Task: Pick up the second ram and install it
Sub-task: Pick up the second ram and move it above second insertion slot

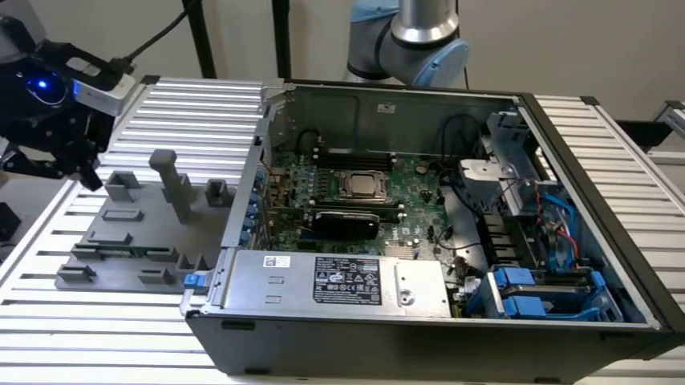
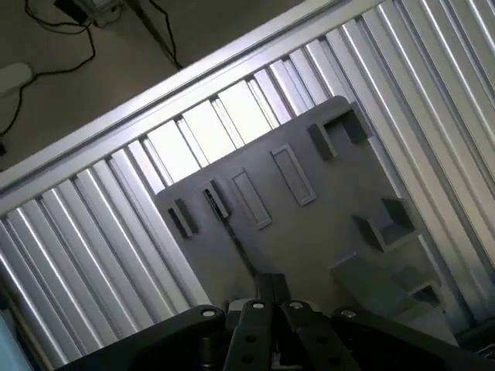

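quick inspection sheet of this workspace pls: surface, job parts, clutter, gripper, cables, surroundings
surface: slatted metal table carrying a grey tray and an open pc case
job's things: ram not clearly seen; a thin dark strip on the tray below the gripper may be it; motherboard lies in the case
clutter: nothing seen
gripper: gripper hangs over the tray's end at the exterior view's left
cables: black cable runs to the wrist; red and blue wires inside the case
surroundings: arm base behind the case; floor cables beyond the table
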`<state>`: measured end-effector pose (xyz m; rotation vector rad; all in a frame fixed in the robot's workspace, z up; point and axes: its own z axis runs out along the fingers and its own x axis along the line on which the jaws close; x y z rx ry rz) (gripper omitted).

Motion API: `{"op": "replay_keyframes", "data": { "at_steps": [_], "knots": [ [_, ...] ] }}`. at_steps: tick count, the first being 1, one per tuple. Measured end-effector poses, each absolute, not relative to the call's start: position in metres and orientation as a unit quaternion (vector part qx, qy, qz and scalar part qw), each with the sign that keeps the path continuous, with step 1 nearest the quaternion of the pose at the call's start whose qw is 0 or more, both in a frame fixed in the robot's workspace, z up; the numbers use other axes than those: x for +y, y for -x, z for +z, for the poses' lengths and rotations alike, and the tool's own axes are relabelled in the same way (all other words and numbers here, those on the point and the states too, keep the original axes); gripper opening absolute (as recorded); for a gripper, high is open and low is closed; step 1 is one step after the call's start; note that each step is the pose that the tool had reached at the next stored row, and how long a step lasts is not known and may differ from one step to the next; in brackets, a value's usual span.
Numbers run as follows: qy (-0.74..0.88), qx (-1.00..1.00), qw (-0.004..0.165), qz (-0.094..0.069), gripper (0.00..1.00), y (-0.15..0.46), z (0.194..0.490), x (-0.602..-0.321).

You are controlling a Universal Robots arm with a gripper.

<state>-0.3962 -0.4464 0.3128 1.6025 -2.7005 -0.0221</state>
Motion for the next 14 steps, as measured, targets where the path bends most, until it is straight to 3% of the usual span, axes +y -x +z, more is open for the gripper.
{"op": "replay_keyframes", "data": {
  "at_steps": [14],
  "knots": [
    [-0.613,-0.79,0.002,-0.002,0.0,0.3962,0.3054,-0.4464]
  ]
}}
